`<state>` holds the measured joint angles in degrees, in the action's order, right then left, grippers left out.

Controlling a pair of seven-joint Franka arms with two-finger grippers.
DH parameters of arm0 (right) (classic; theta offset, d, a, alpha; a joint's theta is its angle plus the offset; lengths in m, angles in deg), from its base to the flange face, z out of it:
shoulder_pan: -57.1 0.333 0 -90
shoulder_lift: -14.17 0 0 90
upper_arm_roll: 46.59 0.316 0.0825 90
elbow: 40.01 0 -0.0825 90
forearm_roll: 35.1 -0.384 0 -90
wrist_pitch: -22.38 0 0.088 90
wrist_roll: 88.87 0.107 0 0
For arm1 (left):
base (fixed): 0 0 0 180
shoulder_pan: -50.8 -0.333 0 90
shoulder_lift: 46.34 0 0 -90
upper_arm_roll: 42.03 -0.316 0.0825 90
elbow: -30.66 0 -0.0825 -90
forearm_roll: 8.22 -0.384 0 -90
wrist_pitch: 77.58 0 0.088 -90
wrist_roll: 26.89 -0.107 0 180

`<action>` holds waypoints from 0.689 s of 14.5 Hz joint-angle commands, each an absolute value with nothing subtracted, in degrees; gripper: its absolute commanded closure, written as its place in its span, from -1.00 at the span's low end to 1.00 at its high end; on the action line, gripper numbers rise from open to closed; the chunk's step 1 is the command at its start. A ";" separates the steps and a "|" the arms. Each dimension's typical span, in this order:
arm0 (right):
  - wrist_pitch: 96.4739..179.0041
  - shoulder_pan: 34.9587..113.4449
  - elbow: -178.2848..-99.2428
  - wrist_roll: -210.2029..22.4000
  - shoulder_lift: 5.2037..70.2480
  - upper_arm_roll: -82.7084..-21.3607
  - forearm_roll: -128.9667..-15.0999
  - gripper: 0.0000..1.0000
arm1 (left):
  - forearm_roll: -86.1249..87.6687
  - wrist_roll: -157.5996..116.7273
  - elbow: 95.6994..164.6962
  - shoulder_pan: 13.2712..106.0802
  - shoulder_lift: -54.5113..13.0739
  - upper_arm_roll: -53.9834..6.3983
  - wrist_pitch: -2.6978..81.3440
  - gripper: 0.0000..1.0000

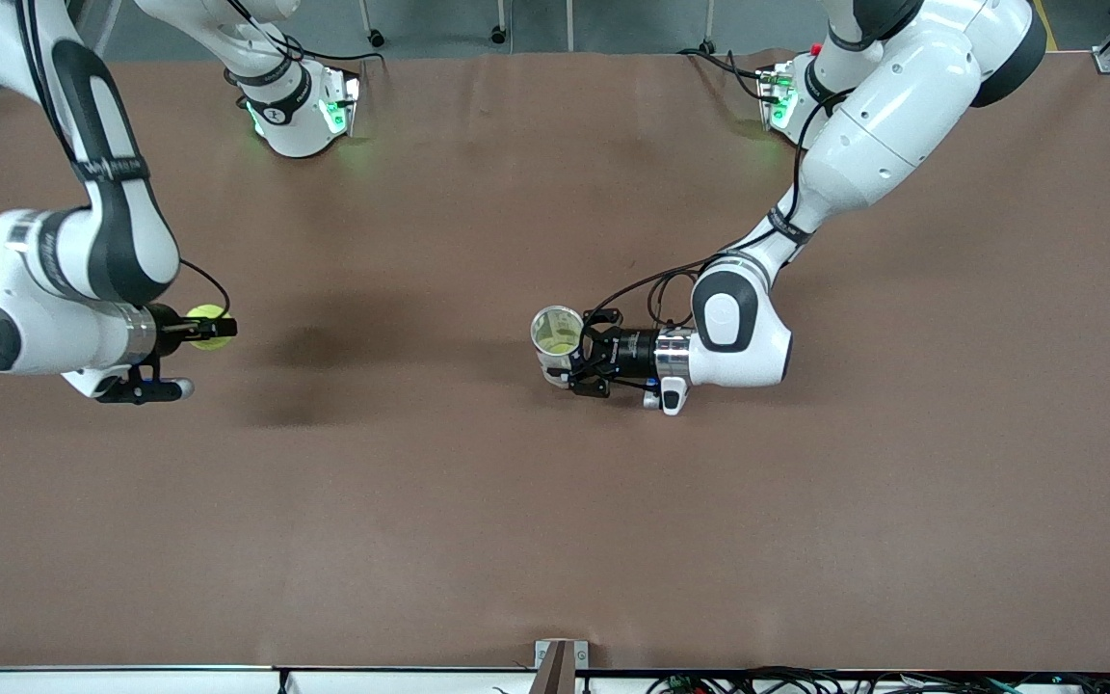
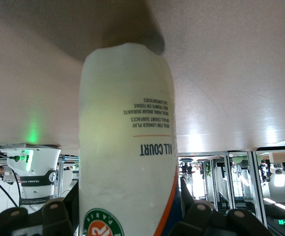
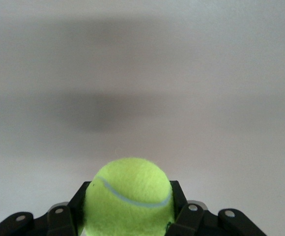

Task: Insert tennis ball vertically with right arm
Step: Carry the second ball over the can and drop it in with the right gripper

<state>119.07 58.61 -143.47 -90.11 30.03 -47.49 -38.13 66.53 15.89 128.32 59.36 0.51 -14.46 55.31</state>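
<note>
A yellow-green tennis ball is held in my right gripper, which is shut on it above the table toward the right arm's end. It fills the right wrist view between the black fingers. A clear tennis ball can with a white label stands upright at mid-table, its mouth open and a ball showing inside. My left gripper is shut on the can from the side. In the left wrist view the can fills the middle.
The brown table spreads wide around both grippers. The two arm bases stand along the table edge farthest from the front camera. A small bracket sits at the edge nearest the front camera.
</note>
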 commanded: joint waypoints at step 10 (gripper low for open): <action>118.60 89.26 -120.18 -37.49 38.68 -47.46 -49.67 0.12 | 67.28 15.21 128.31 59.85 0.86 -14.52 55.40 -0.50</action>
